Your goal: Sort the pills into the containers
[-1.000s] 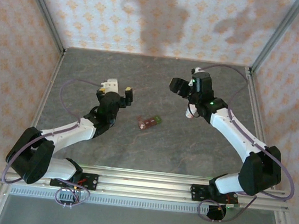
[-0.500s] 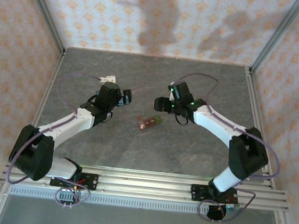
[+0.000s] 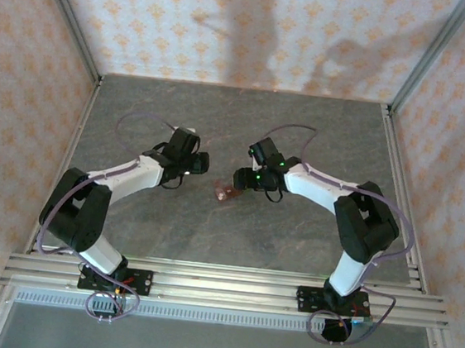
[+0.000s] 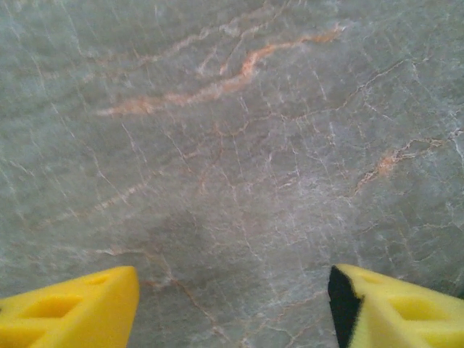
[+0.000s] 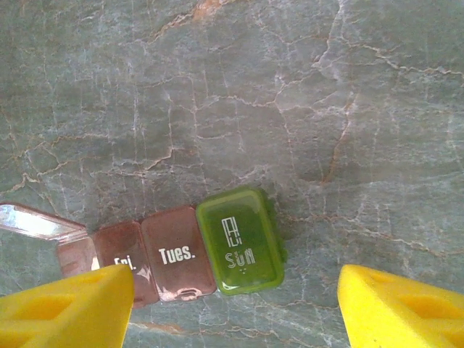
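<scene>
Task looks barely begun, by my reading. The containers (image 5: 181, 254), a short strip of joined cells, lie flat on the counter (image 4: 217, 145) about midway between the two arms, just under the right end effector (image 5: 235, 303). Its yellow fingers (image 5: 65, 308) stand wide apart, released, hovering over the strip with the green cell (image 5: 239, 241) roughly centred in the gap; grasping nothing, and I cannot say that either finger touches the strip. The green cell, marked SUN, is closed, and so is the brownish-red cell (image 5: 177, 254) marked Tues. beside it. At the far end of the strip one clear lid (image 5: 32, 220) stands open. The left end effector (image 4: 232, 308) is also released, jaws apart over bare counter, holding nothing, and it sits well apart from the strip. Left to do, as I judge it: essentially all the sorting, since no cell can be seen to hold a pill. Hard to make out: the third cell's label is partly covered by a finger, the opened cell is partly covered by the same finger, and the tinted lids hide any contents. From the top camera the strip is a small reddish blur partly masked by the right wrist.
</scene>
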Available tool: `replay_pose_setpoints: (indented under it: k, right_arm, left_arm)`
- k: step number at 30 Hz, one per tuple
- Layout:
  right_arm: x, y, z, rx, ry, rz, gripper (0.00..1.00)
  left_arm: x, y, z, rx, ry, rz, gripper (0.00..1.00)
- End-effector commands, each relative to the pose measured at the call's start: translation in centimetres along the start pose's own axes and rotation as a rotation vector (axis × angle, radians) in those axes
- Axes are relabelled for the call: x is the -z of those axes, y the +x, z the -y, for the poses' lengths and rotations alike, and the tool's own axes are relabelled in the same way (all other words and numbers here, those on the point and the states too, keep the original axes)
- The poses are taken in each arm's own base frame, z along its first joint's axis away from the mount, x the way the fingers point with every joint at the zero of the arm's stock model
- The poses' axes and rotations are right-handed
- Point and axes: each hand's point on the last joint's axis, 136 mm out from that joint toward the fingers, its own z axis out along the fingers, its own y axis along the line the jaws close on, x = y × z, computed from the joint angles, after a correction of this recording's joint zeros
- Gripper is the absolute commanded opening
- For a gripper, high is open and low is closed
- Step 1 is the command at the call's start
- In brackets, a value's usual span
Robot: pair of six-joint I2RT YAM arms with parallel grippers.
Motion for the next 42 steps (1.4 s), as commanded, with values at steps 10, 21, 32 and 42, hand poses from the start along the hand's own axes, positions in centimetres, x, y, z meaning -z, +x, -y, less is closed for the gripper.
replay_pose_setpoints:
  k: [10,21,32,42]
  right_arm:
    - [-1.6,0.9,0.7,0.029,0.058,-0.043,0.73]
    - [-2.7,1.8,1.2,0.020,0.078,-0.070,0.72]
    - [-3.0,1.8,1.4,0.004,0.090,-0.071,0.72]
    - [-3.3,1.8,1.5,-0.004,0.095,-0.076,0.71]
  left_arm:
    - [-1.4,1.8,2.0,-0.049,0.046,-0.116,0.40]
    - [-1.9,3.0,3.8,-0.089,0.065,-0.150,0.34]
    - [-1.1,4.1,5.5,-0.110,0.113,-0.155,0.32]
    - [-0.6,5.9,7.0,-0.126,0.144,-0.168,0.31]
